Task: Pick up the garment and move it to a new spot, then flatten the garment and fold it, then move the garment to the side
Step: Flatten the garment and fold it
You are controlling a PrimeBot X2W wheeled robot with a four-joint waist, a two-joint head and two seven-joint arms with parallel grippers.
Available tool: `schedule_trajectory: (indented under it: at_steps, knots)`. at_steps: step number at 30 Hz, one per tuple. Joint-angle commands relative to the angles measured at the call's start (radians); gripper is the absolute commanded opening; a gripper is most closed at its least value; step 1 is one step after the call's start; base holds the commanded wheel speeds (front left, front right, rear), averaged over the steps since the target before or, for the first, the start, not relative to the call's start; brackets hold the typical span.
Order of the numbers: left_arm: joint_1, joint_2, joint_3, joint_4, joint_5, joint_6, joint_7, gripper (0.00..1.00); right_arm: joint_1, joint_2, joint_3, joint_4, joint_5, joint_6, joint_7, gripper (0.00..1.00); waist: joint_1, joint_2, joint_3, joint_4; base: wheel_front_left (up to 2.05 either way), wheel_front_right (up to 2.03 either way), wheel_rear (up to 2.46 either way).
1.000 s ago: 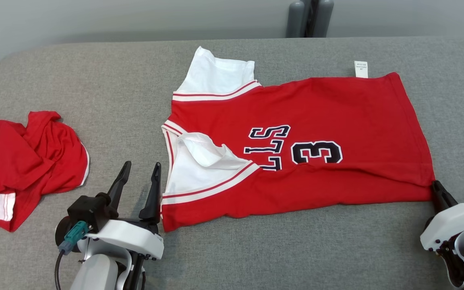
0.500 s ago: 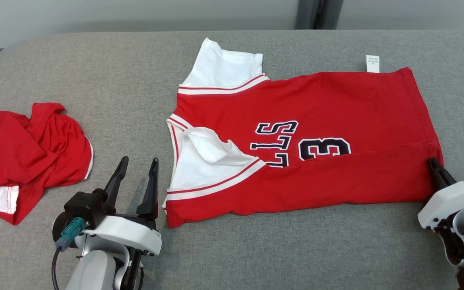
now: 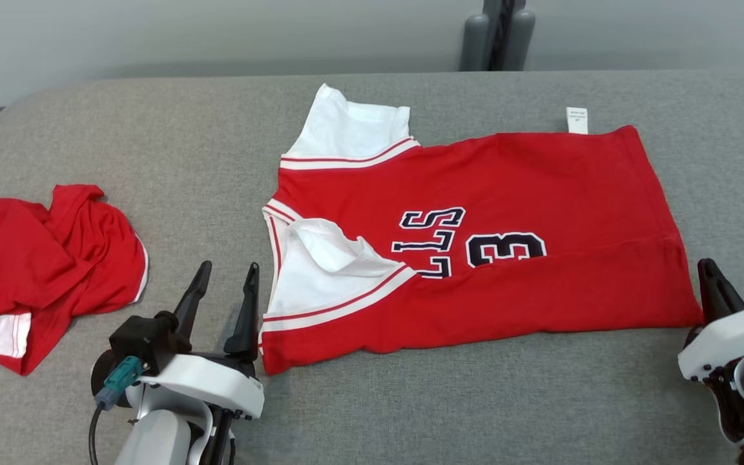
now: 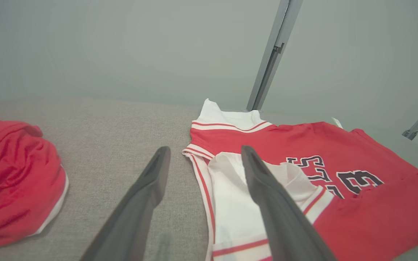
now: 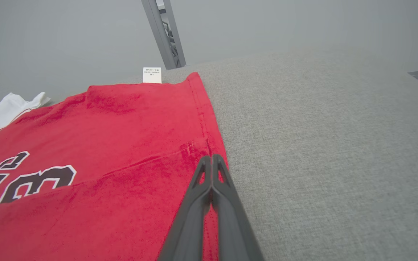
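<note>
Red jersey, black "LLS" and "3", white tag print unreadable

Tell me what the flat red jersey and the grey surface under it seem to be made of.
Red jersey: likely soft knit cotton, matte, with creases and stitched hem. Grey surface: seemingly woven upholstery fabric, matte, with fine heathered texture.
</note>
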Motion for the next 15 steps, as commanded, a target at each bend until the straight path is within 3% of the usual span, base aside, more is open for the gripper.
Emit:
schedule_trajectory:
  at_steps: [1, 2, 3, 4, 5, 15]
  knots:
    - [0.009, 0.004, -0.002, -0.001, -0.009, 0.004, -0.004, 1.00, 0.016, -0.003, -0.004, -0.010, 0.004, 0.000, -0.013, 0.00, 0.0000, 0.0000, -0.011, -0.010, 0.00, 0.00, 0.00]
    - [0.013, 0.004, -0.010, -0.001, -0.012, 0.006, -0.004, 1.00, 0.027, -0.001, -0.006, -0.018, 0.006, 0.000, -0.023, 0.00, 0.0000, 0.0000, -0.015, -0.014, 0.00, 0.00, 0.00]
    - [0.016, 0.003, -0.017, 0.002, -0.017, 0.007, -0.004, 1.00, 0.038, 0.002, -0.009, -0.030, 0.007, 0.000, -0.033, 0.15, 0.0000, 0.0000, -0.020, -0.018, 0.00, 0.00, 0.00]
    - [0.021, 0.004, -0.024, 0.006, -0.023, 0.009, -0.004, 1.00, 0.051, 0.007, -0.007, -0.041, 0.007, 0.000, -0.037, 0.80, 0.0000, 0.0000, -0.024, -0.021, 0.00, 0.00, 0.00]
    - [0.026, 0.004, -0.033, 0.011, -0.025, 0.010, -0.004, 1.00, 0.063, 0.011, -0.004, -0.052, 0.008, 0.000, -0.041, 1.00, 0.0000, 0.0000, -0.027, -0.025, 0.00, 0.00, 0.00]
    - [0.036, 0.004, -0.099, 0.142, -0.033, 0.089, 0.056, 1.00, 0.128, 0.036, -0.026, -0.116, -0.017, 0.000, -0.049, 1.00, 0.0000, 0.0000, -0.030, -0.047, 0.00, 0.00, 0.00]
